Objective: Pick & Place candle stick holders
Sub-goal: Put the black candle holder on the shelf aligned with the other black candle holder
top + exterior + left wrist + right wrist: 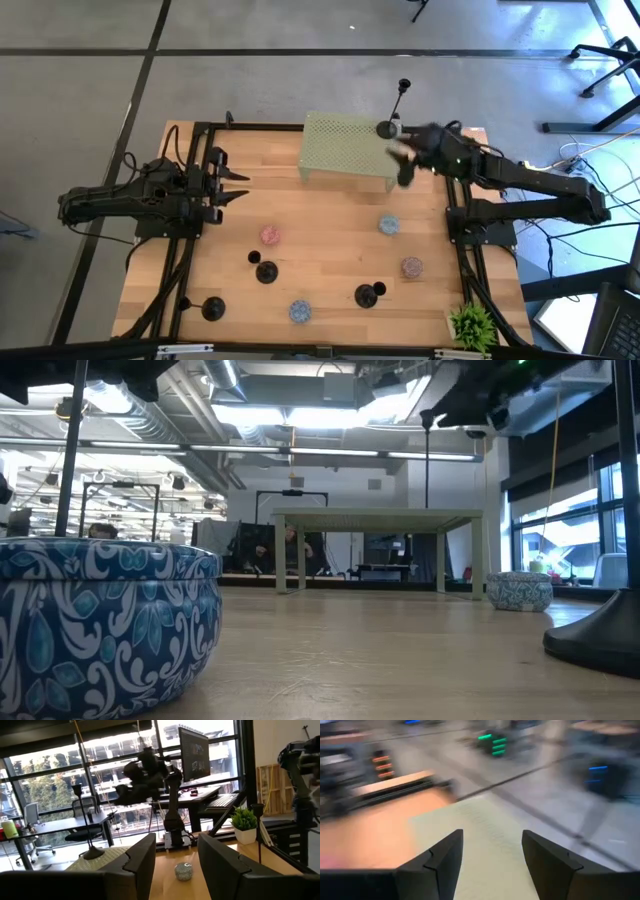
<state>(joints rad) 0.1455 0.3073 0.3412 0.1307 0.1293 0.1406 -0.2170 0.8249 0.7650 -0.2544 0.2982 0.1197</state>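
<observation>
Candle stick holders, each black with a round flat base, thin upright stem and tiny cup: one (387, 127) stands on the pale green mesh riser (345, 148), three (266, 271) on the counter (330, 230) beside it. Right gripper (402, 152) hovers over the riser's edge, jaws apart, empty. Left gripper (238, 186) waits beside the riser, jaws apart, empty.

Wooden table (330, 215) with green rack (345, 148)

Overhead cam straight down, low cam table-level, wrist cams fwd
</observation>
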